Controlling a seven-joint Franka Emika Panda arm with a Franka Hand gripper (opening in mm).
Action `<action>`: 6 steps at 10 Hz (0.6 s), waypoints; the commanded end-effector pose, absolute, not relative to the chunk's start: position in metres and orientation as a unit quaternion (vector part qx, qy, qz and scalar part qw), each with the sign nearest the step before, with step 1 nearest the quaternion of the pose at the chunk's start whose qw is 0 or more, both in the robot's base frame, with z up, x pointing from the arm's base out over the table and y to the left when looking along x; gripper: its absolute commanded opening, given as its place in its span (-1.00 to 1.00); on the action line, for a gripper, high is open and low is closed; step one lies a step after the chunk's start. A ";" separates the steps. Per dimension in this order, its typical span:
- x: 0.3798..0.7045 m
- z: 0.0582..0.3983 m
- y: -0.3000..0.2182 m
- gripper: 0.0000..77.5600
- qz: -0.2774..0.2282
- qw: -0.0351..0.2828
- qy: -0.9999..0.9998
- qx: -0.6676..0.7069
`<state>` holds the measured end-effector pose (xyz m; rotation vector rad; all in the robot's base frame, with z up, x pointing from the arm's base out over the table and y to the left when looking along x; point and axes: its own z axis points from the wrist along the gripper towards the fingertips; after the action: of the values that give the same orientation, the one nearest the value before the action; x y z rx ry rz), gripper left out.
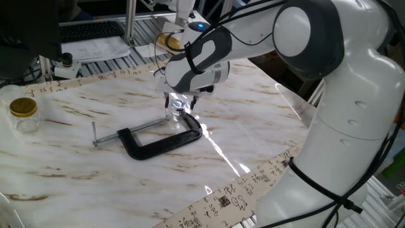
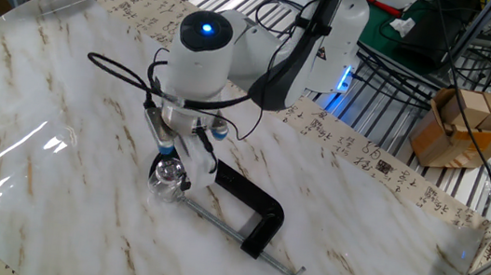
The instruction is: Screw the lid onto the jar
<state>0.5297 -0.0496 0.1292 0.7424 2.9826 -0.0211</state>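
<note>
The tiny clear glass jar (image 1: 174, 116) stands upright on the marble table, touching the jaw end of a black C-clamp (image 1: 158, 140). The silvery lid (image 1: 178, 104) sits on top of the jar and glints bluish between the fingers. My gripper (image 1: 178, 105) points straight down over it, wide open around the lid. In the other fixed view the jar (image 2: 162, 180) shows below the gripper (image 2: 175, 155), whose fingers (image 2: 199, 162) straddle the jar's top. The lid itself is mostly visible there.
The C-clamp (image 2: 248, 206) lies flat right beside the jar, its screw rod pointing away. A larger clear jar with a gold lid (image 1: 23, 113) stands at the table's far left. Printed paper strips (image 1: 234, 193) line the table edges. A cardboard box (image 2: 469, 121) sits off the table.
</note>
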 end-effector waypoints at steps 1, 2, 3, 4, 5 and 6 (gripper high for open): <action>0.547 0.139 -0.051 1.00 -0.053 0.061 0.997 0.004; 0.547 0.139 -0.051 1.00 -0.053 0.060 0.997 0.000; 0.547 0.139 -0.052 1.00 -0.052 0.060 0.997 -0.002; 0.547 0.138 -0.052 1.00 -0.051 0.059 0.997 -0.003; 0.548 0.138 -0.052 1.00 -0.047 0.057 0.997 -0.006; 0.548 0.137 -0.053 1.00 -0.043 0.055 0.997 -0.008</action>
<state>0.5394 -0.0506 0.1339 0.2450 3.0385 -0.1042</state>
